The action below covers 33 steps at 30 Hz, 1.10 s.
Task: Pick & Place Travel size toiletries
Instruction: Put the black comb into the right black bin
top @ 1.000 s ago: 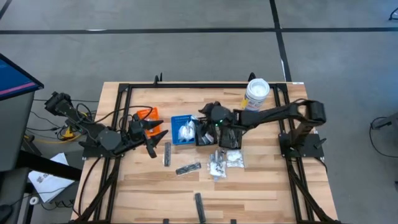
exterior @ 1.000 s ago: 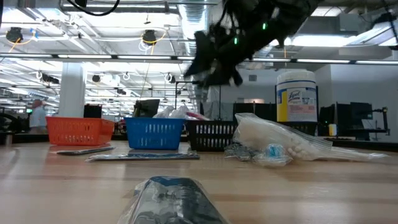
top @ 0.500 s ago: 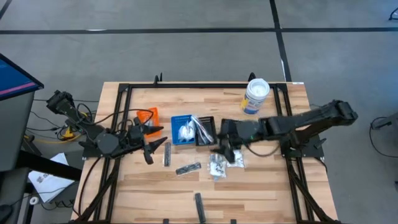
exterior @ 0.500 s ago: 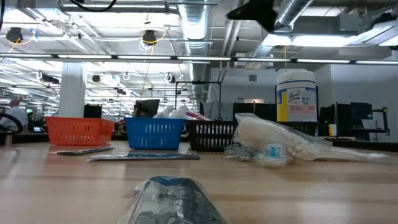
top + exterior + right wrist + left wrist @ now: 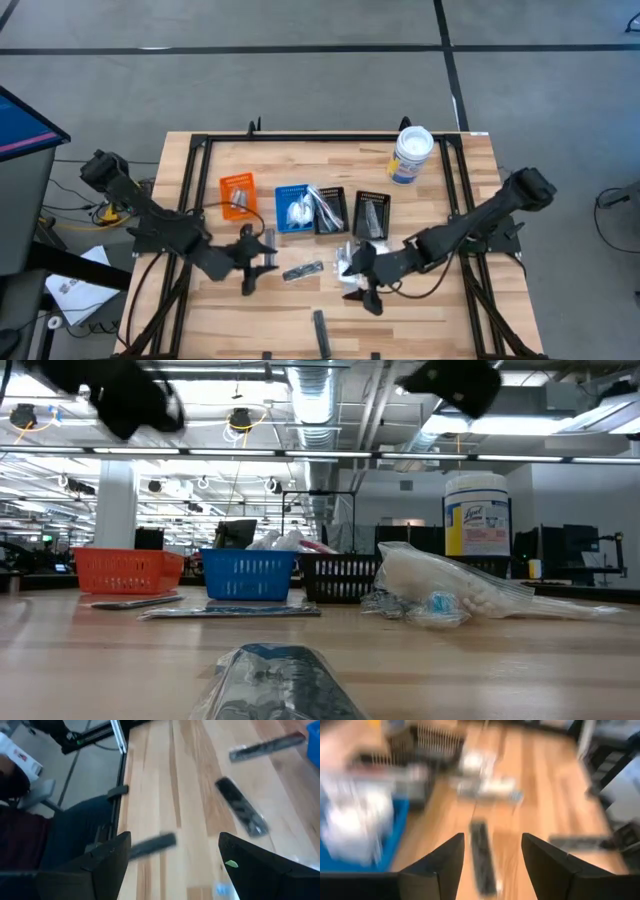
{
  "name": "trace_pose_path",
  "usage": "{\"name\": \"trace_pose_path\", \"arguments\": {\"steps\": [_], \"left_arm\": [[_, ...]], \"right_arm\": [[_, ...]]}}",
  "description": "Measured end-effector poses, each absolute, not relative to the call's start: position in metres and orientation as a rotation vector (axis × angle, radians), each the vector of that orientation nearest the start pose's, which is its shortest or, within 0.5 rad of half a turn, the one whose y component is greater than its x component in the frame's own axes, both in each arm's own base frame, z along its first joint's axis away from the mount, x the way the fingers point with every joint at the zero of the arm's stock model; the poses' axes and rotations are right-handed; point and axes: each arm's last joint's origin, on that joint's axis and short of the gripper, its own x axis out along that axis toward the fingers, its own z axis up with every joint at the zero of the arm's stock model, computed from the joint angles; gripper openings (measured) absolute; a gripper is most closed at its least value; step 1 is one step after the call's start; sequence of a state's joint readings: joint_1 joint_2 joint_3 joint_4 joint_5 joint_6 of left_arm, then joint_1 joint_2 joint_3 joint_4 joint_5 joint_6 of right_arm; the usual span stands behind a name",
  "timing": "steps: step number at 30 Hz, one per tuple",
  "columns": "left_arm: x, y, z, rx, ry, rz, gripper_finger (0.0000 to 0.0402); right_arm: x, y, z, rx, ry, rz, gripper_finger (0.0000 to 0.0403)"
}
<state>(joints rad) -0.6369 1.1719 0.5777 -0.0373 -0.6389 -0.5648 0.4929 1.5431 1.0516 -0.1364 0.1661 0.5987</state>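
Observation:
Travel size toiletries lie loose on the wooden table: a silvery sachet [image 5: 268, 243], a dark sachet [image 5: 302, 270], a heap of white and clear packets [image 5: 350, 262] and a dark piece [image 5: 320, 332] near the front edge. My left gripper [image 5: 260, 262] hovers open beside the two sachets. In its wrist view the dark sachet [image 5: 482, 855] lies ahead between the open fingers [image 5: 436, 865], untouched. My right gripper [image 5: 360, 287] hangs open just nearward of the packet heap. Its wrist view shows the dark piece [image 5: 150, 845] and a dark sachet [image 5: 241, 812] on the wood ahead.
An orange bin [image 5: 237, 193], a blue bin [image 5: 293, 210] and two black bins [image 5: 330, 210] [image 5: 371, 213] stand in a row mid-table. A white tub [image 5: 411, 153] stands at the far right. A seated person's leg [image 5: 65, 835] shows beyond the table's edge.
My right gripper has swung from above the black bins toward the table's near edge, past the packet heap, staying open. My left gripper has left the orange bin, moving down and toward the near edge and right, and has tipped more level. No item on the table has moved.

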Motion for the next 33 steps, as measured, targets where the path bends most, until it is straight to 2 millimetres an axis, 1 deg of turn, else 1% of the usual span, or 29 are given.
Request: {"name": "trace_pose_path", "arguments": {"steps": [3,5,7,9,10,13,14,16,18,19,22,26,28,33], "left_arm": [[0.191,-0.120,0.173,-0.240,0.571,0.218,0.0180],[0.190,-0.117,0.160,-0.292,0.593,0.276,0.0171],[0.190,-0.115,0.152,-0.341,0.603,0.318,0.0162],[0.190,-0.114,0.151,-0.352,0.602,0.328,0.0149],[0.190,-0.116,0.151,-0.326,0.609,0.314,0.0141],[0.187,-0.124,0.150,-0.182,0.642,0.226,0.0105],[0.186,-0.126,0.150,-0.154,0.635,0.225,0.0091],[0.182,-0.123,0.151,-0.135,0.598,0.307,0.0056],[0.181,-0.114,0.152,-0.179,0.538,0.442,0.0021],[0.182,-0.110,0.153,-0.214,0.519,0.492,0.0011],[0.192,-0.093,0.151,-0.301,0.567,0.540,0.0003],[0.204,-0.068,0.138,-0.376,0.682,0.609,0.0001],[0.206,-0.065,0.130,-0.389,0.728,0.627,0.0001],[0.206,-0.070,0.115,-0.423,0.793,0.644,0.0000]], "right_arm": [[0.310,0.149,0.238,0.381,0.654,0.100,0.0295],[0.319,0.141,0.232,0.391,0.647,0.069,0.0295],[0.327,0.130,0.226,0.398,0.654,0.030,0.0295],[0.333,0.119,0.220,0.404,0.665,-0.004,0.0295],[0.336,0.115,0.217,0.404,0.668,-0.013,0.0295],[0.342,0.105,0.210,0.363,0.686,-0.002,0.0295],[0.345,0.103,0.207,0.349,0.683,0.010,0.0295],[0.349,0.101,0.203,0.327,0.675,0.029,0.0295],[0.353,0.101,0.199,0.309,0.665,0.039,0.0295],[0.355,0.101,0.198,0.307,0.656,0.044,0.0295],[0.356,0.099,0.196,0.290,0.657,0.049,0.0295],[0.356,0.101,0.193,0.264,0.663,0.060,0.0291],[0.357,0.105,0.194,0.254,0.648,0.077,0.0286],[0.353,0.115,0.192,0.210,0.660,0.117,0.0274]]}}
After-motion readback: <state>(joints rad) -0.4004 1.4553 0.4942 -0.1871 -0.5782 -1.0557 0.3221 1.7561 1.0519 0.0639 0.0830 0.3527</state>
